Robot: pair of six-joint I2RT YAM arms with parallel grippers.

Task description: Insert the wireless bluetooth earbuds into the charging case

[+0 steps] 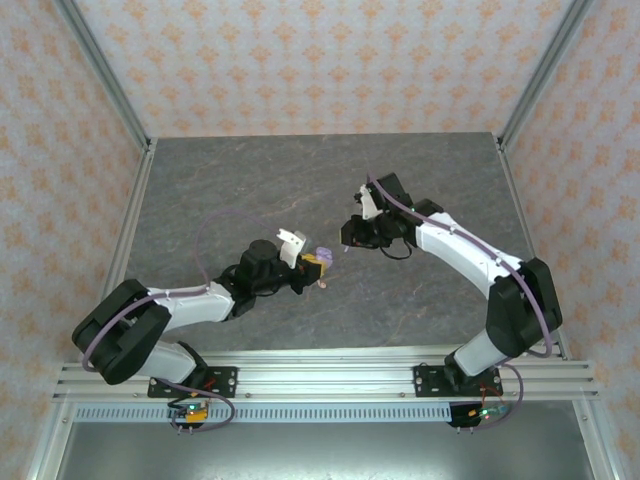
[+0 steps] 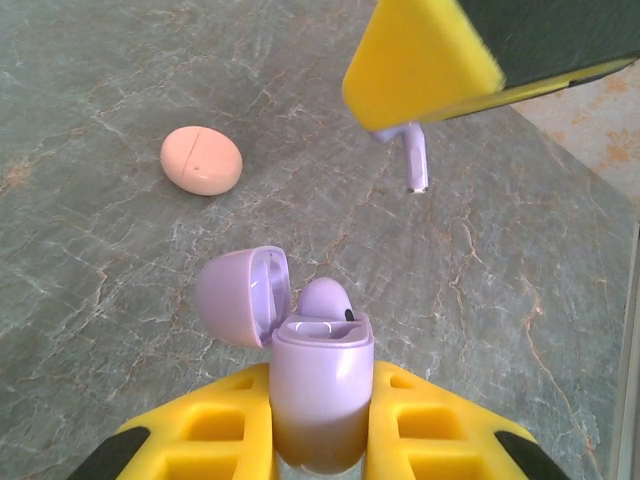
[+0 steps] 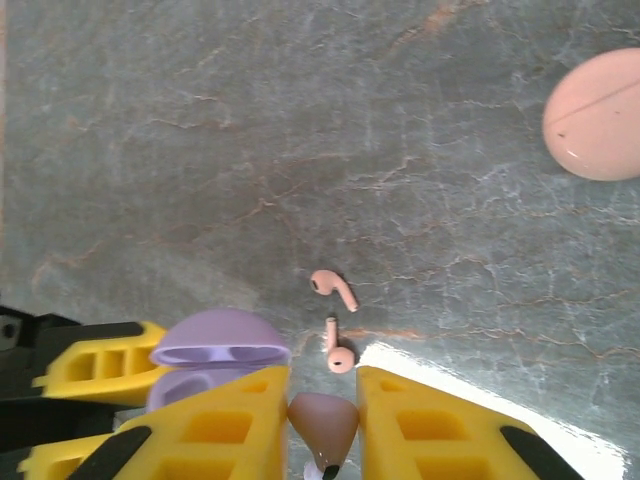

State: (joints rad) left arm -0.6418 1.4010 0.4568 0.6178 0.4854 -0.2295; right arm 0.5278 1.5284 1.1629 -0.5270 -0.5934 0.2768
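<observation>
Lilac earbud (image 2: 416, 165) is hanging stem-down from right claw (image 3: 322, 395), clamped, head showing between pads. Left claw (image 2: 322, 395) is gripping one open lilac case (image 2: 320, 350); second lilac bud (image 2: 326, 298) is sitting half-hidden inside. Two pink buds (image 3: 333, 288) are lying loose on surface (image 3: 200, 120); one shut pink case (image 3: 595, 115) is cut off.

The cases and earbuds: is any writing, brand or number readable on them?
None. No readable text on the lilac case in the left pincer, the lilac earbud in the right pincer, the pink case or the pink earbuds; all plain.
</observation>
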